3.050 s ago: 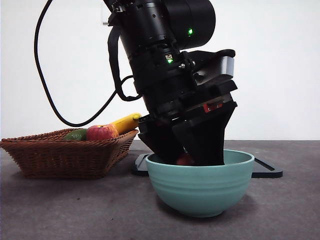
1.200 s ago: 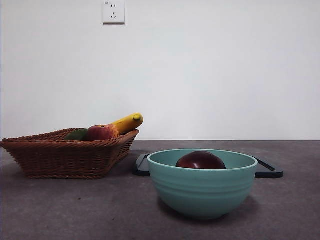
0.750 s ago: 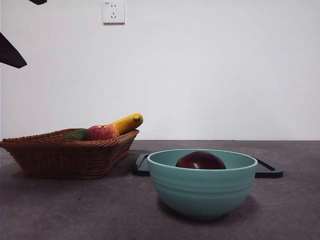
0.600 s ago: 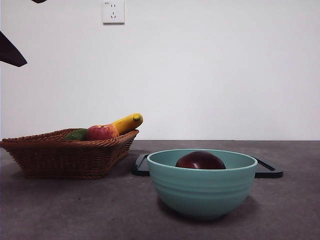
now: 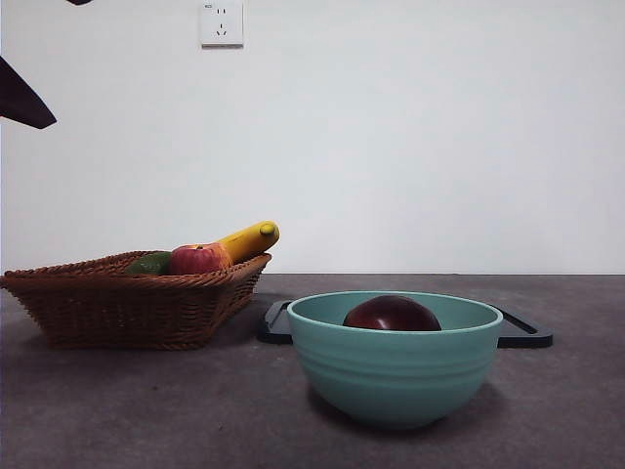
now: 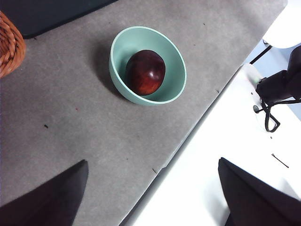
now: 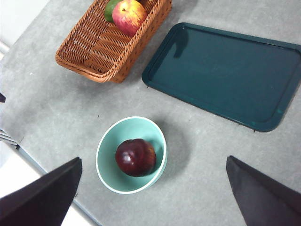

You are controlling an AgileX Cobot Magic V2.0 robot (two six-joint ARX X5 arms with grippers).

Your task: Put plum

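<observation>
Plum (image 5: 392, 314) now rests in my teal bowl (image 5: 395, 376), arm gone from over it; both grippers hang high, spread wide, empty. Placement looks finished.

glossy maroon plum (image 5: 392, 314) inside teal bowl (image 5: 395, 376)

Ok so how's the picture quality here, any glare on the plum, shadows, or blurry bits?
Front view: sharp and evenly lit, with a soft shadow under the bowl. Left wrist view: a small glint on the plum, the bowl's shadow on the grey mat, and the white area off the mat very bright. Right wrist view: crisp, with a faint sheen on the dark tray.
</observation>
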